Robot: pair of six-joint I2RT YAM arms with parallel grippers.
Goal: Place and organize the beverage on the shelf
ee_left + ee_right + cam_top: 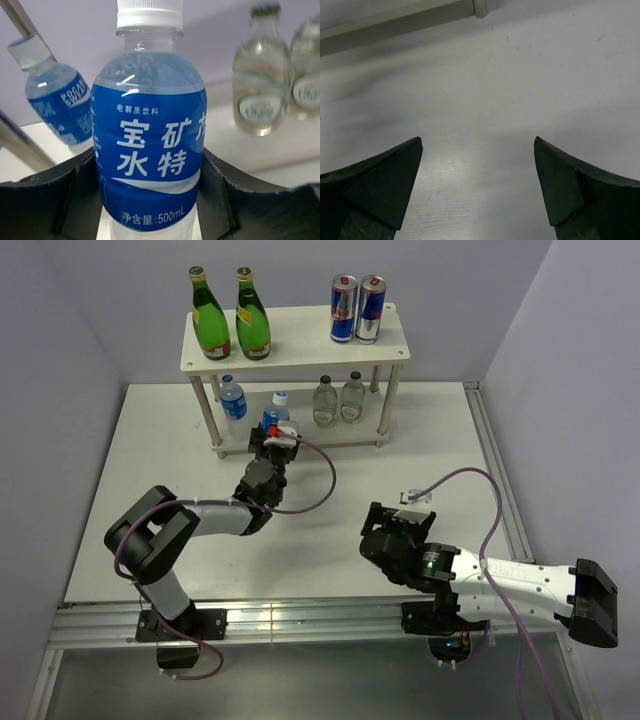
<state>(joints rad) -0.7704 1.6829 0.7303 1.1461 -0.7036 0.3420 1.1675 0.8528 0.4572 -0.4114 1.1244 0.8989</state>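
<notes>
The cream-white shelf point(300, 338) stands at the back of the table. Two green bottles point(210, 318) point(251, 318) stand on its top board at the left. On the lower board are a blue-label bottle point(233, 400) and two pale bottles point(324, 402) point(352, 398). My left gripper point(277, 442) is shut on the second blue-label bottle point(275, 416) at the front edge of the lower board. In the left wrist view this bottle point(150, 150) is upright between my fingers point(220, 195). My right gripper point(380, 528) is open and empty over the table point(478, 145).
Two blue-and-silver cans point(357, 310) stand on the top board at the right. The shelf's thin legs point(393, 400) flank the lower tier. In the right wrist view the lower board's edge point(395, 25) lies far ahead. Grey walls enclose the table on three sides.
</notes>
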